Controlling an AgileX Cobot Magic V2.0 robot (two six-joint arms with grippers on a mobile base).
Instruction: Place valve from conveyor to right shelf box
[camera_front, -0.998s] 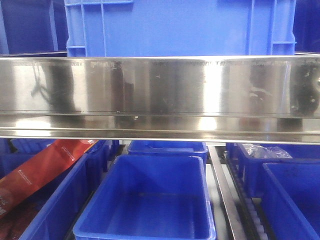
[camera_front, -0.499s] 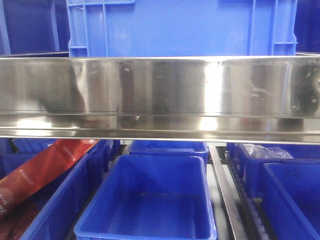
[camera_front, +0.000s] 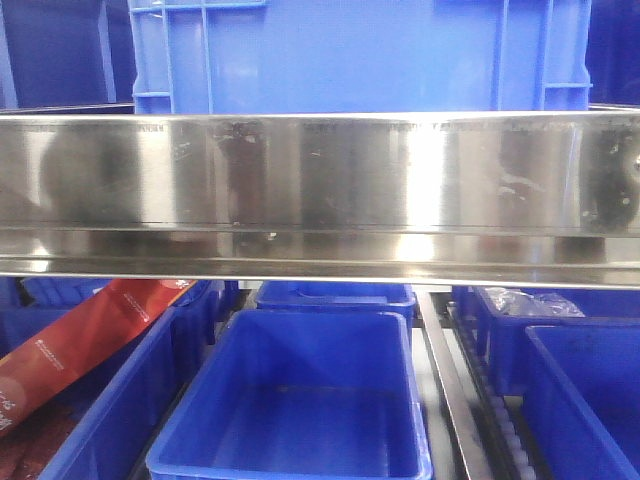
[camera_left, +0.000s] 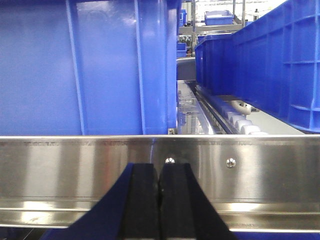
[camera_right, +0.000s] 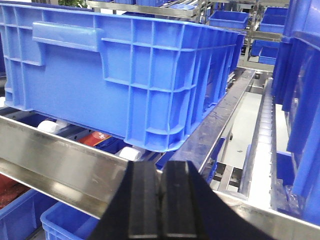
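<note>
The valve and conveyor appear in none of our views, so we cannot tell its direction or nearer arm; our left gripper (camera_left: 159, 200) and right gripper (camera_right: 161, 205), both closed and empty, face the steel shelf rail (camera_front: 320, 190) and blue crates (camera_right: 125, 75).

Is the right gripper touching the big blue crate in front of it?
Apart. The right wrist view shows the shut gripper below the crate, with steel rail between them.
</note>
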